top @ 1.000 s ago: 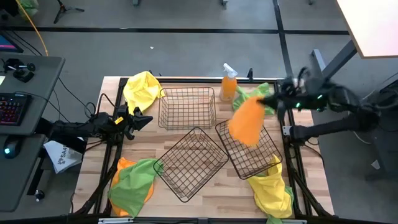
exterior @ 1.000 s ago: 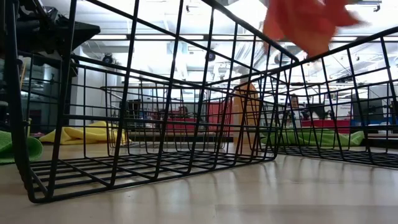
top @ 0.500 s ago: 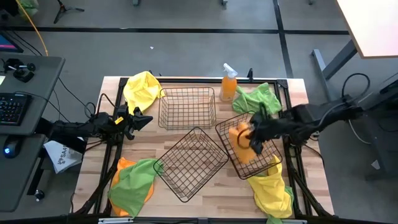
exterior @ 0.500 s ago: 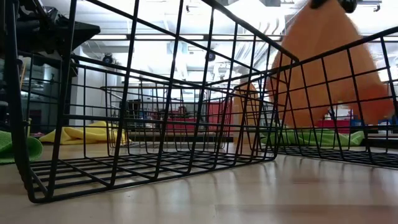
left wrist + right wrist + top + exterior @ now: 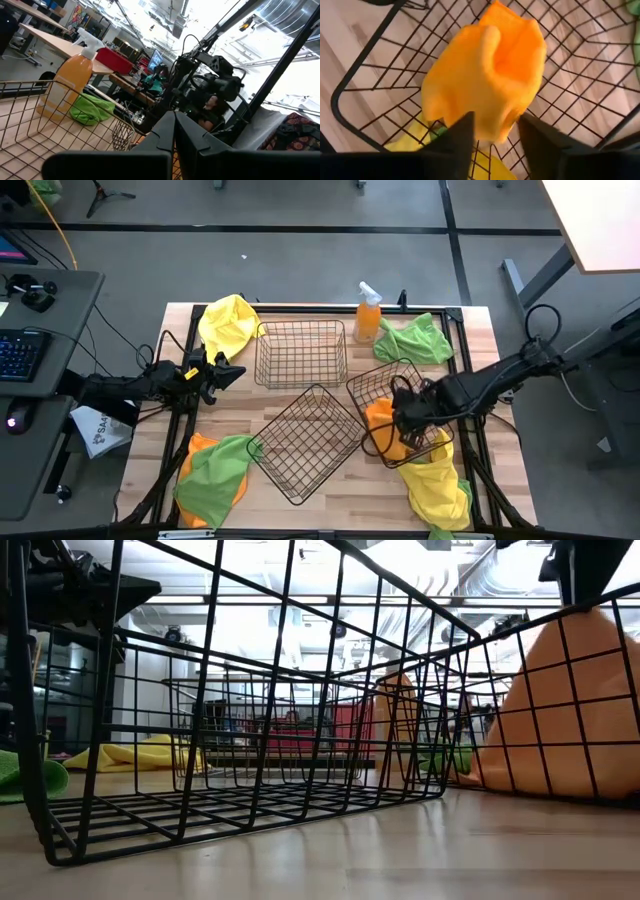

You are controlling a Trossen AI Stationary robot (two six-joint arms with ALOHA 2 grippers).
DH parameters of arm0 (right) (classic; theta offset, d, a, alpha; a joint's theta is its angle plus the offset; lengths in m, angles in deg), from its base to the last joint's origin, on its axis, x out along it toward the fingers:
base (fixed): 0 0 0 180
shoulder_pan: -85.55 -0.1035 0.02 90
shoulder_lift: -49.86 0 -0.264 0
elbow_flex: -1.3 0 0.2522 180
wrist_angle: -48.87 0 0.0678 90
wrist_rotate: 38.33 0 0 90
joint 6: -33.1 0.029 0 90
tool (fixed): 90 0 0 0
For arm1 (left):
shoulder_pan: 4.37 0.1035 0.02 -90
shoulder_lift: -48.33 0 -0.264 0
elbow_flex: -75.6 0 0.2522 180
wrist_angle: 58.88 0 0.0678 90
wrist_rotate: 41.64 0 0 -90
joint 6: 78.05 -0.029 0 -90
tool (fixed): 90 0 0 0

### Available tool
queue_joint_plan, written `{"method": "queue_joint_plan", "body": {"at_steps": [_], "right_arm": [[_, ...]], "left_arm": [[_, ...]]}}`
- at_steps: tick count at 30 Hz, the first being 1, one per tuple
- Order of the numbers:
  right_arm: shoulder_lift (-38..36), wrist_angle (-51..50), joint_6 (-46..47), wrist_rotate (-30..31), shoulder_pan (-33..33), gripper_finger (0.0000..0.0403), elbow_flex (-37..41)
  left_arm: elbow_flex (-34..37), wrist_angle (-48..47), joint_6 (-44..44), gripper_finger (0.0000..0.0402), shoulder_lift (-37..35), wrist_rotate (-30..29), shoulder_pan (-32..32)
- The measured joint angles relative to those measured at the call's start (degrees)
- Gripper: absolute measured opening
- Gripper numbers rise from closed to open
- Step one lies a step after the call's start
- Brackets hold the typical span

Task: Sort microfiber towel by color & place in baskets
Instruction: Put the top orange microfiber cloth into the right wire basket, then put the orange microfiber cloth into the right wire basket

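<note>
Three dark wire baskets stand mid-table: a far one (image 5: 300,352), a middle one (image 5: 305,442) and a right one (image 5: 372,387). My right gripper (image 5: 405,416) is down in the right basket, opening over an orange towel (image 5: 384,430) that heaps on the basket floor, also seen in the low view (image 5: 560,730). Loose towels lie around: yellow (image 5: 227,325), green (image 5: 415,340), an orange-and-green heap (image 5: 212,475) and a yellow heap (image 5: 435,485). My left gripper (image 5: 228,370) waits shut at the table's left edge. My right gripper is letting go of the orange towel. It comes slanting down from the table's right. The towel's bulk (image 5: 485,75) rests slack on the basket's wire floor.
An orange spray bottle (image 5: 368,315) stands at the far edge between the far basket and the green towel. The yellow heap lies against the right basket's near corner. Bare wood shows left of the baskets (image 5: 215,415).
My right gripper has swung from the table's far right corner toward the near side, and down into the right basket. The orange towel, which hung in the air below it, now sits heaped on the basket floor.
</note>
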Motion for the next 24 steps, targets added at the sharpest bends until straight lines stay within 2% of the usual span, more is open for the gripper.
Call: {"method": "queue_joint_plan", "body": {"at_steps": [4,8,14,19,24], "right_arm": [[0.0,0.4,1.2,0.4,-3.0,0.0243,0.0],[-0.6,0.4,2.0,3.7,-7.5,0.029,0.0],[-1.0,5.9,7.8,12.1,-9.8,0.03,-0.1],[-1.0,9.4,7.3,15.3,-10.9,0.03,-0.1],[-2.3,20.8,7.1,20.9,-8.8,0.03,-0.1]], "left_arm": [[0.0,0.0,0.0,0.0,0.0,0.0,0.0],[0.0,0.0,0.0,0.0,0.0,0.0,0.0],[0.0,0.0,0.0,0.0,0.0,0.0,0.0],[0.0,0.0,0.0,0.0,0.0,0.0,0.0],[0.0,0.8,-1.0,0.0,0.0,-2.1,0.0]]}}
